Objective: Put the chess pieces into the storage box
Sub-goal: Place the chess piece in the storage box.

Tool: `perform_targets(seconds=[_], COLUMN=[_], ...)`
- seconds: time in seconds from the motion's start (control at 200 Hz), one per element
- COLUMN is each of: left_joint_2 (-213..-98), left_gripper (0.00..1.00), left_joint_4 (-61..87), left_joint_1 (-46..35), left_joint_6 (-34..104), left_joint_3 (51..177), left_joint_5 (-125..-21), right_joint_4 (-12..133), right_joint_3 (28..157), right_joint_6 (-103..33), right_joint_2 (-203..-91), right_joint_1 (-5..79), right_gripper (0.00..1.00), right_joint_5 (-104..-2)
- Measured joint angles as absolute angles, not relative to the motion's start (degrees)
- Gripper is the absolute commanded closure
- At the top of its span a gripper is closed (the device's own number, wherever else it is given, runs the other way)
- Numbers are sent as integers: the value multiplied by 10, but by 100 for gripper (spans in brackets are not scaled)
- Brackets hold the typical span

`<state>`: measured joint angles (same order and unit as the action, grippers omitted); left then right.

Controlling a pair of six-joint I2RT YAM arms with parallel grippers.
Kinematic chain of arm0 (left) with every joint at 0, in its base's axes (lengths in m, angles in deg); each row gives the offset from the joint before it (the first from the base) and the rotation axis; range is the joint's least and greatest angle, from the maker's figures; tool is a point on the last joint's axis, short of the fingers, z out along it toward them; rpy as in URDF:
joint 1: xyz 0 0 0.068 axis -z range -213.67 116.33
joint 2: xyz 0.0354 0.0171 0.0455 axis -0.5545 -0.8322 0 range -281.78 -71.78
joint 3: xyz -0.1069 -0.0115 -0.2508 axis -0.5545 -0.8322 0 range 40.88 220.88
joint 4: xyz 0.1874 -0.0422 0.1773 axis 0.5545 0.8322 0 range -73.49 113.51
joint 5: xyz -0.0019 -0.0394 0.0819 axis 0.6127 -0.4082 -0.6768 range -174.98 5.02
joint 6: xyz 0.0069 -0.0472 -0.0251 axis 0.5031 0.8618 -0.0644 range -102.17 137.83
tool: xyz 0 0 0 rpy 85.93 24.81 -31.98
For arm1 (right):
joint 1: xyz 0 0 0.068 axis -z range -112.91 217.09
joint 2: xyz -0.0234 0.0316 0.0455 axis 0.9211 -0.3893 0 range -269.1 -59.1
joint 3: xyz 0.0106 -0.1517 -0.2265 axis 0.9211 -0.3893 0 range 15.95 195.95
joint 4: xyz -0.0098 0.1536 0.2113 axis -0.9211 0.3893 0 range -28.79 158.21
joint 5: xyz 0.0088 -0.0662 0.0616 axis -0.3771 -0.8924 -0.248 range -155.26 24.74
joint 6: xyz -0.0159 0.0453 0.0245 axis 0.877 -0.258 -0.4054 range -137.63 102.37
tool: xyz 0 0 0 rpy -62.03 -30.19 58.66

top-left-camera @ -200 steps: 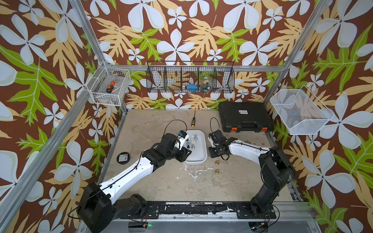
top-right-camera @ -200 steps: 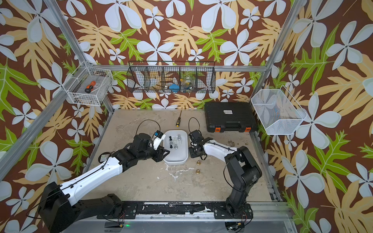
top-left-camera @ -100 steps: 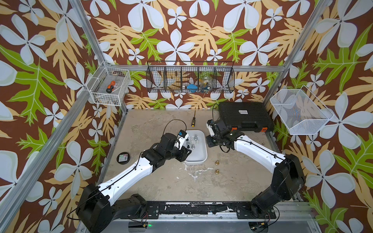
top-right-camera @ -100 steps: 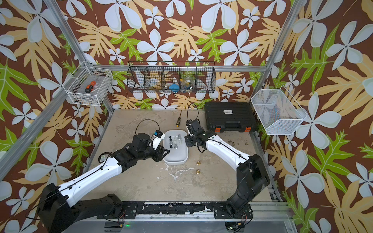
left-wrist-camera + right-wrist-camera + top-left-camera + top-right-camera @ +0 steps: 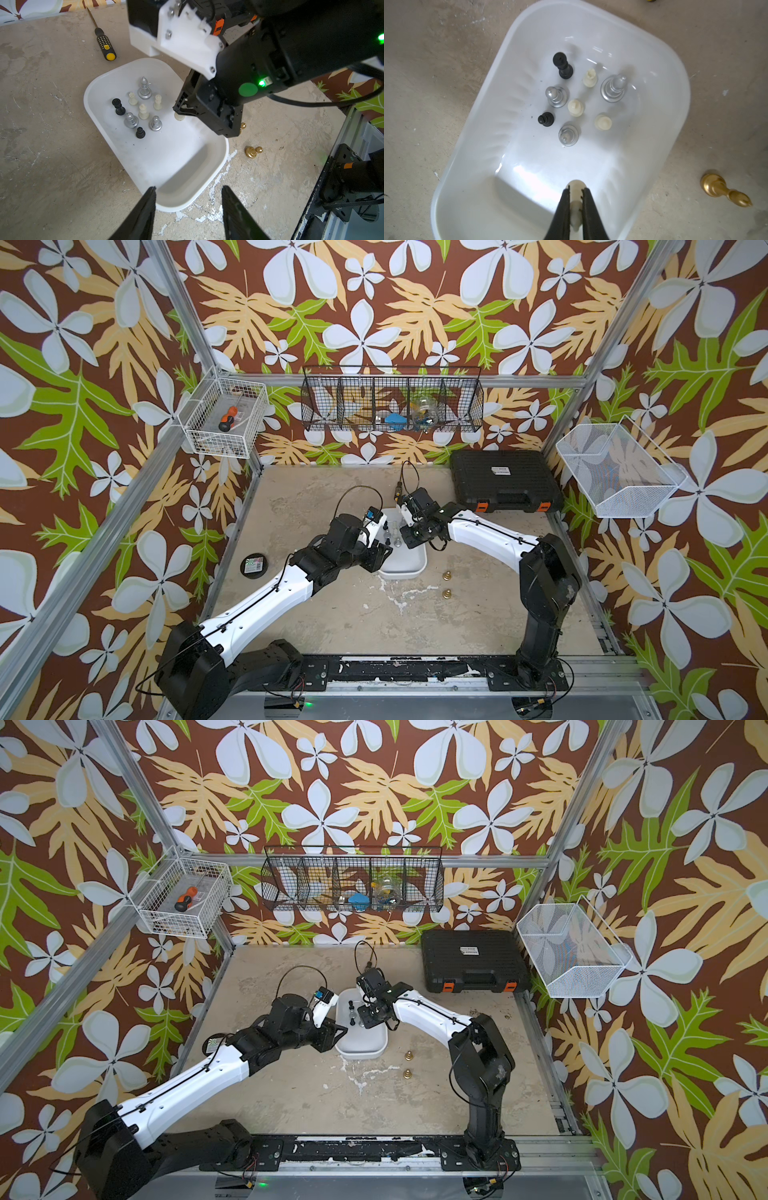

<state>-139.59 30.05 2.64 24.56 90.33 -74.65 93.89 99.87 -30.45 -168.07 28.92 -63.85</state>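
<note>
The storage box [image 5: 405, 572] [image 5: 361, 1050] is a shallow white tub in mid-table. Several chess pieces stand in its far half: black, silver [image 5: 143, 89] and cream-white [image 5: 575, 107]. My right gripper [image 5: 576, 188] [image 5: 405, 531] hangs over the box [image 5: 529, 166], shut on a cream-white piece [image 5: 575, 184] whose base [image 5: 179, 116] points down. Two gold pieces [image 5: 447, 575] [image 5: 446, 593] stand on the table right of the box; the same two show in a top view [image 5: 409, 1055] [image 5: 407, 1073]. My left gripper [image 5: 189, 187] [image 5: 380, 549] is open and holds nothing, at the box's left rim [image 5: 226, 149].
A yellow-tipped black screwdriver [image 5: 105, 44] lies just behind the box. A black case with orange latches [image 5: 505, 481] sits at the back right. A round black disc [image 5: 253, 564] lies at the table's left edge. Wire baskets [image 5: 224, 423] [image 5: 615, 477] hang on the walls.
My right arm has swung from beside the box's right edge to over the box, still shut on the cream piece. The left arm has not moved.
</note>
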Motion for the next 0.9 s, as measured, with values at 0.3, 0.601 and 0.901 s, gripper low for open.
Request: perform_targets(seconds=[0.3, 0.601, 0.901], left_joint_2=[-1396, -1393, -1393], left_gripper=[47, 47, 47], left_joint_4=[304, 306, 310], left_joint_1=[26, 26, 26], left_joint_6=[240, 239, 239], left_joint_3=[903, 903, 903], left_joint_5=[-757, -757, -757], right_joint_4=[937, 933, 918], right_joint_3=[1010, 1012, 1013], right_joint_6=[-303, -303, -308], right_joint_2=[-1726, -1748, -1753], right_joint_1=[287, 286, 286], right_gripper=[93, 93, 92], right_joint_5=[-653, -667, -689])
